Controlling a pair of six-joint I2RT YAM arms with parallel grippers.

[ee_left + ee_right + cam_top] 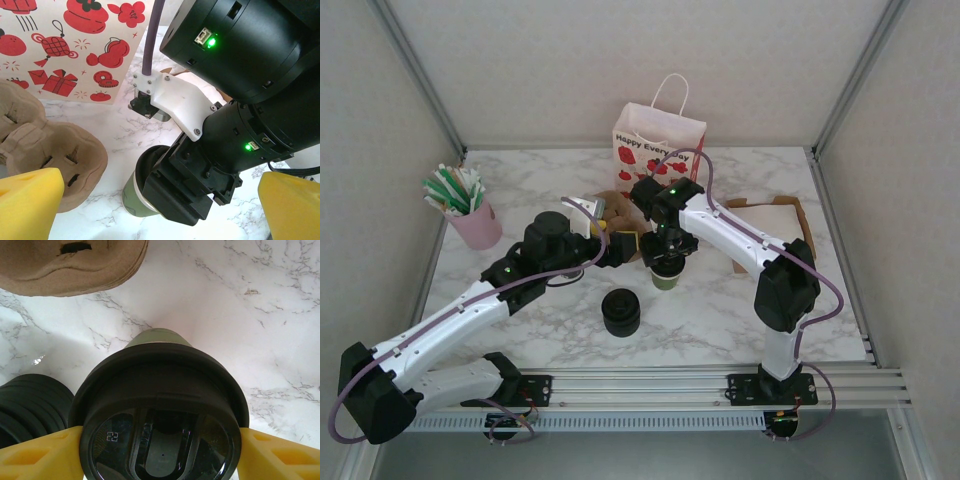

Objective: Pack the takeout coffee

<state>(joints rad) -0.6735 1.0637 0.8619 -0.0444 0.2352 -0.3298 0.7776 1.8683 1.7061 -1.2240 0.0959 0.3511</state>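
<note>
At mid-bench, my right tool grips the takeout coffee by its black lid.
Yellow pads press the lid's two sides; the cup is upright, just beside the brown carriers. My left tool gapes wide, close by the cup.

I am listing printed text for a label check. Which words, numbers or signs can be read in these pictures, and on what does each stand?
"Happy Every ...ay": on the white paper bag; a cable covers part of the last word.
"22": small raised digits on the black lid of the coffee cup.
I can read no other text.
</note>
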